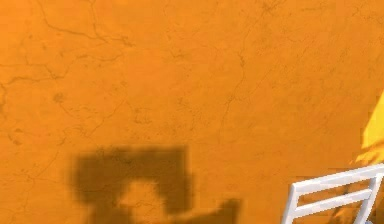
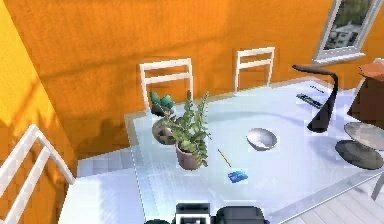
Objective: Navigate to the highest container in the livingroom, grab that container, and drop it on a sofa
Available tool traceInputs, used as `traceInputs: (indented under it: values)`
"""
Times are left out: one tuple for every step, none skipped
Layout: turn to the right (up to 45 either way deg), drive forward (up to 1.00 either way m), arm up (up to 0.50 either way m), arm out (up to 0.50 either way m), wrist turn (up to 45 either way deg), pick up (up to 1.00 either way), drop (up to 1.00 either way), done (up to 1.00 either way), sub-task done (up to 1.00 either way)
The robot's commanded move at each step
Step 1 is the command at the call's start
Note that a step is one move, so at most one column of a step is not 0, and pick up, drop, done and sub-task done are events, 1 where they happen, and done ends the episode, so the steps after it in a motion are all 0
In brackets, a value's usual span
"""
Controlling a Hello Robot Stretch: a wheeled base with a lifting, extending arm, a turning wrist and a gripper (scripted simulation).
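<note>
A pale glass-topped table [image 2: 300,175] spreads across the arm side view. On it stand a leafy plant in a brown pot [image 2: 188,152] and, just behind, a rounded dark vase [image 2: 162,130] with teal leaves. A shallow grey bowl [image 2: 262,138] lies further right. At the bottom edge the arm's dark end with two pale squares [image 2: 221,214] pokes in over the table. A sliver of the gripper's dark body [image 2: 156,221] sits right of it. Its far end is cut off, so I cannot tell whether it holds anything.
A black desk lamp [image 2: 322,98], a pencil [image 2: 226,158] and a small blue card [image 2: 237,177] also lie on the table. White chairs [image 2: 167,78] [image 2: 255,64] [image 2: 28,168] surround it. An orange wall [image 1: 180,70] stands close ahead, with a white chair back [image 1: 335,195] at the forward view's lower right.
</note>
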Motion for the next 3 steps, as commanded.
traceInputs:
  values:
    - [0.0, 0.00, 0.00, 0.50, 0.0, 0.00, 0.00, 0.00, 0.00]
    - [0.0, 0.00, 0.00, 0.00, 45.0, 0.00, 0.00, 0.00, 0.00]
    - [0.0, 0.00, 0.00, 0.00, 45.0, 0.00, 0.00, 0.00, 0.00]
